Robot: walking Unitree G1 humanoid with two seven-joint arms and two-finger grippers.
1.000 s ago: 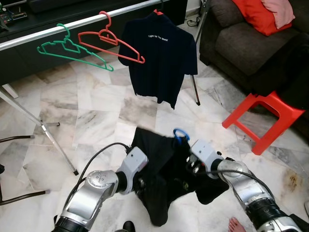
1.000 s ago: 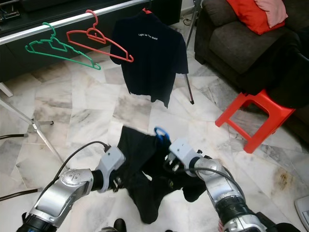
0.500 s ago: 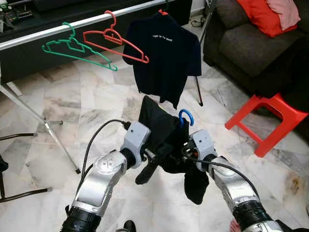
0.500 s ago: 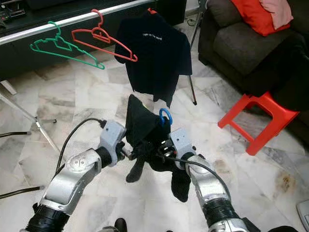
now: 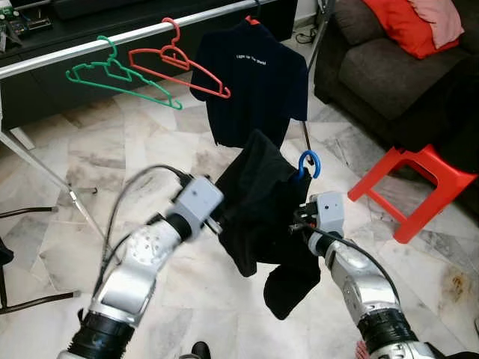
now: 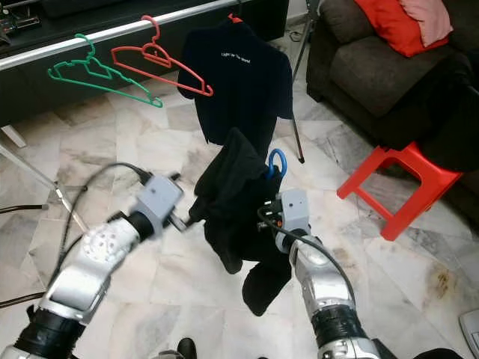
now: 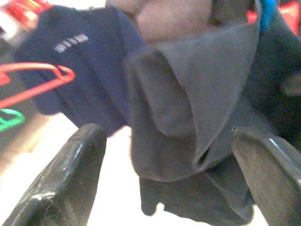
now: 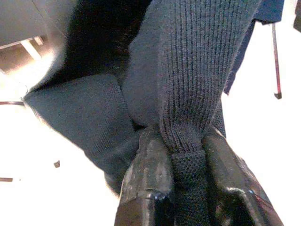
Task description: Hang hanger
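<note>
A home living room: a dark sofa [image 5: 397, 67] with orange cushions [image 5: 400, 22], marble-tiled floor [image 5: 150, 161], a red plastic stool [image 5: 412, 183], and a metal clothes rail [image 5: 112, 39] carrying hangers.

Two silver arms of jointed, rounded metallic segments, each ending in a pale grey box-shaped wrist housing. Left arm [image 5: 138, 269]: broad polished shell with a circular joint cap near the elbow; thin black cable looping from the forearm up to the wrist housing. Right arm [image 5: 359, 288]: slimmer silver segments, black ribbed collar near the lower joint, black cable running along its upper side to the wrist housing, which carries small dark fittings on its face. Left claw [image 7: 160, 188]: two long black fingers [image 7: 70, 179], matte and scuffed pale at the edges. Right claw [image 8: 186, 183]: two glossy black fingers with worn, scratched surfaces.
</note>
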